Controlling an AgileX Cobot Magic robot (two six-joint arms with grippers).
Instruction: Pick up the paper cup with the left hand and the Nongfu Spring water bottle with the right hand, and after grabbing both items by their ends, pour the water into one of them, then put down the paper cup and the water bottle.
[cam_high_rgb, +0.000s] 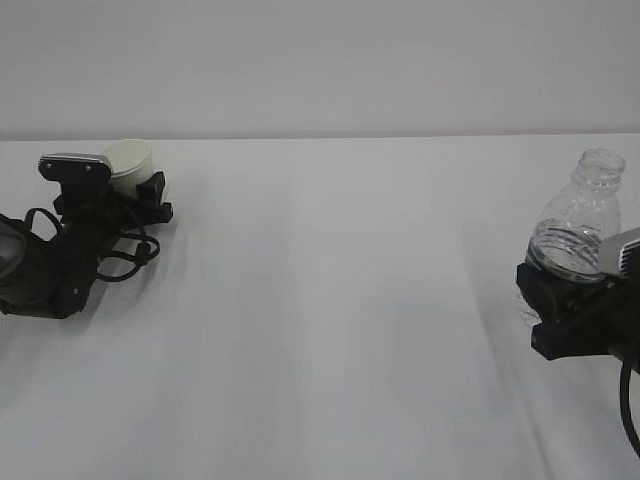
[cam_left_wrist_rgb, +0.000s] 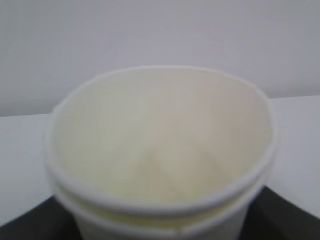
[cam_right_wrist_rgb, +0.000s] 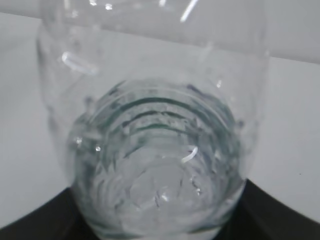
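A wide white table (cam_high_rgb: 330, 330) fills most of the exterior view and its surface is smooth and plain. Behind it stands a pale grey wall (cam_high_rgb: 320, 60) without any marks. The light is soft and even, with only faint shadows on the tabletop.

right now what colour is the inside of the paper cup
Cream-white and plain, no print. The paper cup shows this best in the left wrist view.
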